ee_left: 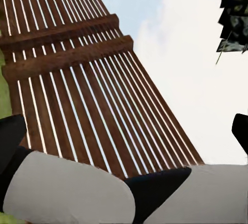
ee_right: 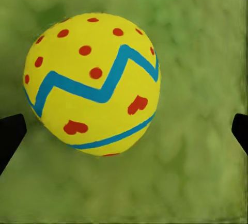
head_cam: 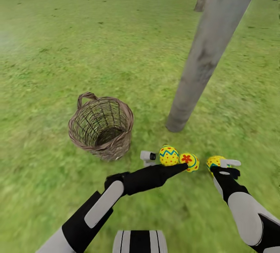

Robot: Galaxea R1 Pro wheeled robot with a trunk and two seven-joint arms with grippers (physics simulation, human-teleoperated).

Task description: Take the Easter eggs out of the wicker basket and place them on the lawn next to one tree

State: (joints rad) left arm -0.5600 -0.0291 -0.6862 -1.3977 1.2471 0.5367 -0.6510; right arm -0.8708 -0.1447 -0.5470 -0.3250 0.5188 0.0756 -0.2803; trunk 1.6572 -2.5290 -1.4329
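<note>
1. Your right claw [head_cam: 225,163] hangs over the third egg [head_cam: 214,161]. In the right wrist view its two black fingertips [ee_right: 10,136] are spread wide to either side of that egg [ee_right: 92,83], which lies on the grass touching neither, so this claw is open and holding nothing.
2. The other two eggs, the zigzag egg [head_cam: 168,155] and the flower egg [head_cam: 189,161], lie touching each other just off your left claw [head_cam: 147,157]. That claw's fingers are spread wide in the left wrist view, so it is open.
3. All three eggs sit on the lawn [head_cam: 116,50] near the foot of the tree trunk [head_cam: 206,70]. The basket [head_cam: 102,126] stands beyond your left claw and looks empty, so the task is not done yet.
4. If you must move an egg, it looks smooth, hard and round: it will likely roll or squirt out. Take it across its widest middle, fingers level, and close gently.
</note>
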